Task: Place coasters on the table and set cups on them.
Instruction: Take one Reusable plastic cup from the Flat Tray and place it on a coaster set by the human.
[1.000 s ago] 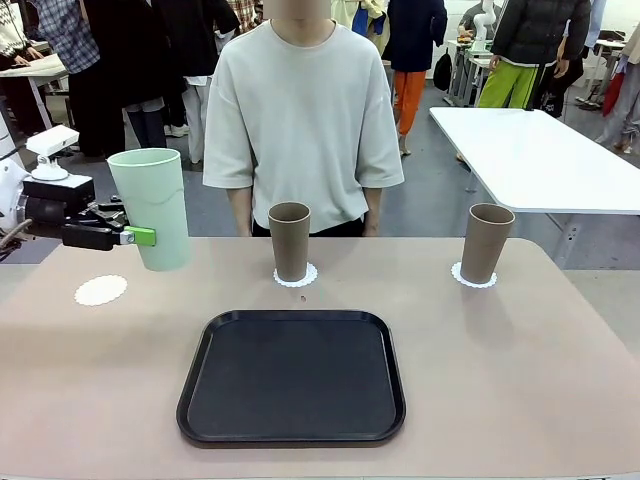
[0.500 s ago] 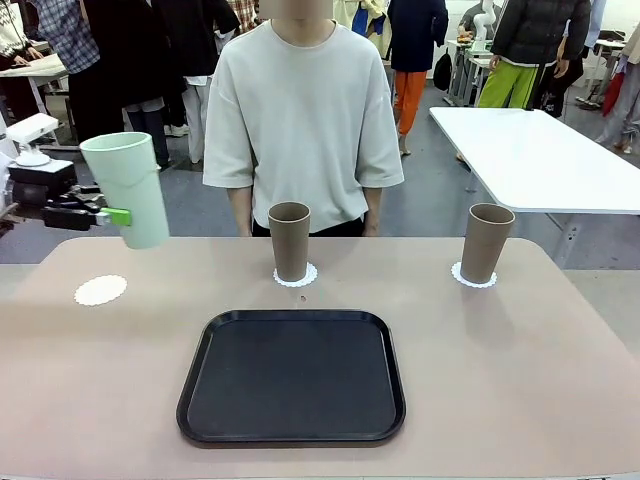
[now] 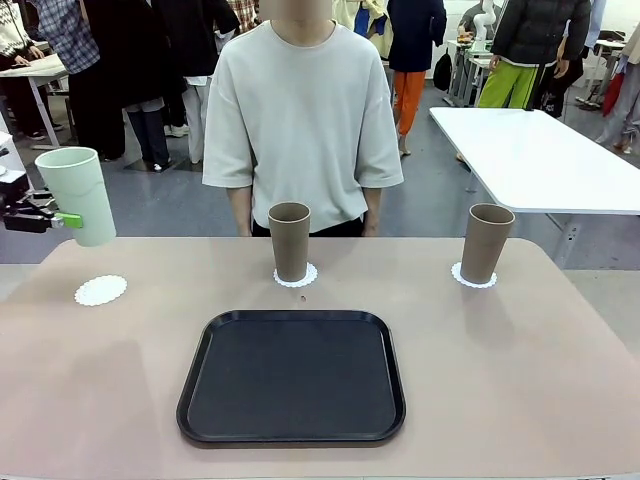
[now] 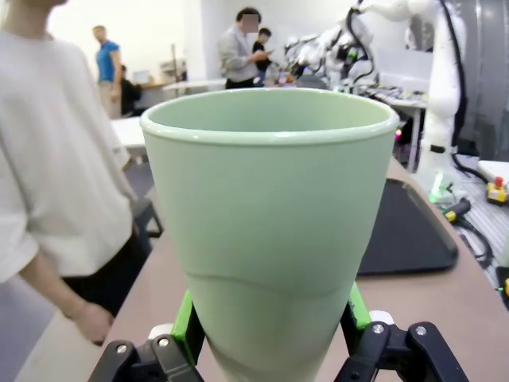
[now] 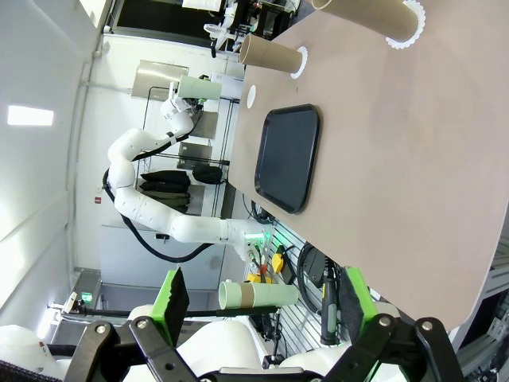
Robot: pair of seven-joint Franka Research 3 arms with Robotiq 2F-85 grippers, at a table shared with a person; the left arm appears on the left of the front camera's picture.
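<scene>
At the picture's far left, my left gripper [image 3: 45, 218] is shut on the pale mint green cup [image 3: 78, 195], which hangs upright in the air above and just left of an empty white coaster [image 3: 101, 290] on the table [image 3: 520, 360]. In the left wrist view the mint cup [image 4: 270, 231] sits between the green pads [image 4: 184, 325]. Two brown cups [image 3: 290, 241] [image 3: 487, 243] stand on coasters [image 3: 296, 276] [image 3: 473, 277] at the far side. My right gripper [image 5: 262, 298] is open and holds nothing, well off the table [image 5: 382, 159].
A black tray [image 3: 292, 375] lies bare at the near middle of the table. A person stands behind the far edge with one hand in view, hanging at their side. A white table [image 3: 540, 160] stands at the back right.
My left gripper has carried the mint cup leftward, from right of the empty coaster to left of it. The brown cups, coasters and tray have not moved.
</scene>
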